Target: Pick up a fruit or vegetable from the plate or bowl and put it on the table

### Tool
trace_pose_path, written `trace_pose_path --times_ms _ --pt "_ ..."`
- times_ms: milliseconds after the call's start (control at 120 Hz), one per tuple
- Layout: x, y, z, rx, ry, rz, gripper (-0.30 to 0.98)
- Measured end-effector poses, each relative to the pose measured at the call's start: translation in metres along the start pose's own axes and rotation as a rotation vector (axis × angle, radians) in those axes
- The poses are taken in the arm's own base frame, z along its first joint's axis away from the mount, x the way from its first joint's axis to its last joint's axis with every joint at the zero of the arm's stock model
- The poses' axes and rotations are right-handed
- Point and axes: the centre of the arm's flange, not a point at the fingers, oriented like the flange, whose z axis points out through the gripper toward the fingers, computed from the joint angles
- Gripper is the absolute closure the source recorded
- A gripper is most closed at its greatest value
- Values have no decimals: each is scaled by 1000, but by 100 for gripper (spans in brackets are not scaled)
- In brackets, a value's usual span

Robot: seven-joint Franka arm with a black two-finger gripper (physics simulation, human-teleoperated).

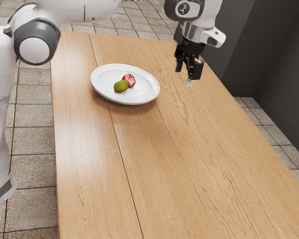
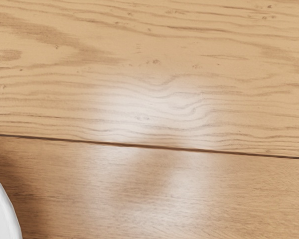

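Exterior view: gripper [image 1: 187,74] is up over the table [image 1: 149,169], jaws spread, gap between them, nothing pinched. Plate [image 1: 145,89] is off to the exterior view's left of the jaws, well apart. Both candidates are on it: green fruit [image 1: 121,86] and red fruit [image 1: 129,80], close together, the green one partly in front. Can't tell if they touch.

Risks, my read:
- Dropping straight down from here = grabbing air; jaws need to travel over the plate first.
- Fruits crowd each other, so a finger could land on the neighbor and shove it, or both get caught.
- Round skins: an off-center squeeze likely rolls the target out.
- Going low too early could clip the raised rim and slide the plate.

Wrist view: bare wood and a plank seam [image 2: 149,147] under the jaws, plate edge off to one side. Aim's off target, so line up over one fruit before descending.
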Motion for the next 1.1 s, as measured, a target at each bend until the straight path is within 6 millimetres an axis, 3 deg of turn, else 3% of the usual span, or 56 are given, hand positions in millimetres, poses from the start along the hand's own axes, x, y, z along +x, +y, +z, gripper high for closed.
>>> trace_pose_path --times_ms 175,317,542,758,833,1000,1100 --pt "-1 -7 -4 9 7 -11 0" --pt "-15 -35 -25 20 21 -35 1" --pt "-43 -91 -28 66 -57 -14 1" --pt "-97 -153 16 68 -86 99 1" --pt "-105 -176 26 79 -78 142 0" --pt "-114 -186 57 112 -78 316 0" --pt "-120 -217 70 127 -64 370 0"
